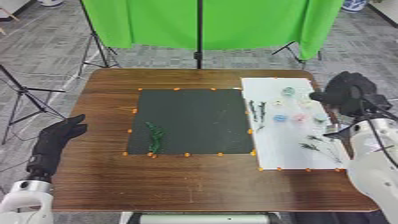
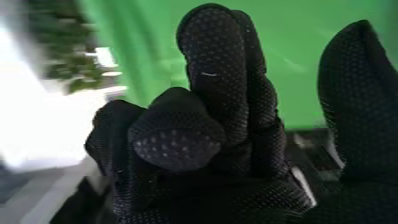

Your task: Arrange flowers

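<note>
- i've got the left hand (image 1: 60, 135) over the left side of the brown table (image 1: 107, 175), beside the dark board (image 1: 195, 115), its fingers loosely stretched and grasping nothing.
- my right hand (image 1: 348, 92) is at the far right, by the edge of the white sheet (image 1: 277, 150). up close at the right wrist, some fingers of that right hand (image 2: 233, 120) stand straight and others bend inward, slack, with nothing gripped that i can see.
- the small flower heads lie on the white sheet: a pale green flower (image 1: 288, 91) toward the far end, then a blue flower (image 1: 280, 118) just beside a pink flower (image 1: 298, 117).
- dark green stems (image 1: 262, 111) lie along the sheet's left side, and thin sprigs (image 1: 310, 147) lie nearer me.
- one leafy green piece (image 1: 155, 137) is on the dark board, near its left edge.
- orange markers (image 1: 187, 155) dot the edges of board and sheet.
- behind the table hangs a green cloth (image 1: 151, 25).
</note>
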Robot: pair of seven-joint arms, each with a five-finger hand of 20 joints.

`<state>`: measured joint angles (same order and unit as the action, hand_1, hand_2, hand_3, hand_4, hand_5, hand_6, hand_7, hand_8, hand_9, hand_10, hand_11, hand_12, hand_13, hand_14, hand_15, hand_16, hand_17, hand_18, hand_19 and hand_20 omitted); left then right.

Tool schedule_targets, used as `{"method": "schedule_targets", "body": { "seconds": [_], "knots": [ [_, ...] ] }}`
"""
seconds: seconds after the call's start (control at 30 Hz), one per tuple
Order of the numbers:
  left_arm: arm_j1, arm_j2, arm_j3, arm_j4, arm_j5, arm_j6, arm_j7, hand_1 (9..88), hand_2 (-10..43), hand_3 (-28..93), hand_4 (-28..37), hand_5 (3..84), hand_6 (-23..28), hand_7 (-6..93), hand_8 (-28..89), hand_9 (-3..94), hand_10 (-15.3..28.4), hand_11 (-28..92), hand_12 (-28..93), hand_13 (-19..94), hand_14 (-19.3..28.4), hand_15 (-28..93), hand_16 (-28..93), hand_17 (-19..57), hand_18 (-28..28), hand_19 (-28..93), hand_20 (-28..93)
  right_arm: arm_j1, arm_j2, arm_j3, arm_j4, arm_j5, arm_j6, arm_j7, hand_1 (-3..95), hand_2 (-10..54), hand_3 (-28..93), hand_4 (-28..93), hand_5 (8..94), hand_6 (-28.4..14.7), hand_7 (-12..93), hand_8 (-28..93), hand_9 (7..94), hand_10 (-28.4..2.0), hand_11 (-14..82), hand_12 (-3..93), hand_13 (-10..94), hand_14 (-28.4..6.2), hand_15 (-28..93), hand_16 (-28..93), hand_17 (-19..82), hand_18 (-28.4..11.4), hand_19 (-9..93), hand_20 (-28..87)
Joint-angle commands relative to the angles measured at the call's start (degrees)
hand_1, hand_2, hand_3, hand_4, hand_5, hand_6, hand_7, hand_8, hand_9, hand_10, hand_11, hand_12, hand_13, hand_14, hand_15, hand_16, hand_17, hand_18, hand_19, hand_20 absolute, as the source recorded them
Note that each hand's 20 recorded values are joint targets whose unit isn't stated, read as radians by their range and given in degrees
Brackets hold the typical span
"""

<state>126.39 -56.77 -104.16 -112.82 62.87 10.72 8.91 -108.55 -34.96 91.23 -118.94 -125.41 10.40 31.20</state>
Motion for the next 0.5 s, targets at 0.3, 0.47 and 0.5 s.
{"method": "schedule_targets", "body": {
  "seconds": [0.3,0.47,0.5],
  "knots": [
    [0.53,-0.34,0.27,-0.18,0.88,-1.10,-1.16,19.8,8.0,64,-28.3,47.8,6.6,9.2,-6,46.5,15.2,19,10,36,18.1,17,-2,7.6,11.9,7,16,-11.57,-1.66,3.35,5.85,0.19,-5.55,2.66,33.2,-9.5,64,-14,77.0,-2.9,24,-8,86.3,-13.1,29.8,26.9,88,-3.2,62,39,60,-17.3,93,60],
    [0.70,-0.45,0.09,-0.28,0.88,-1.06,-1.13,20.0,8.0,64,-28.3,47.9,6.6,9.3,-6,46.5,15.2,19,10,36,18.2,17,-2,7.6,11.9,7,16,-12.15,-1.53,2.91,5.95,0.39,-6.49,2.30,32.5,-9.5,64,-14,76.7,-3.0,23,-8,85.9,-13.3,29.6,26.9,88,-3.2,62,38,60,-17.4,93,59],
    [0.70,-0.48,0.07,-0.24,0.86,-1.02,-1.10,19.9,8.0,64,-28.3,47.9,6.6,9.3,-6,46.5,15.2,19,10,36,18.2,17,-2,7.6,11.9,7,16,-12.06,-1.44,2.55,6.11,0.28,-6.43,2.07,32.4,-9.5,64,-15,76.7,-3.1,23,-8,85.7,-13.3,29.5,26.9,88,-3.2,62,38,59,-17.3,93,59]
  ]
}}
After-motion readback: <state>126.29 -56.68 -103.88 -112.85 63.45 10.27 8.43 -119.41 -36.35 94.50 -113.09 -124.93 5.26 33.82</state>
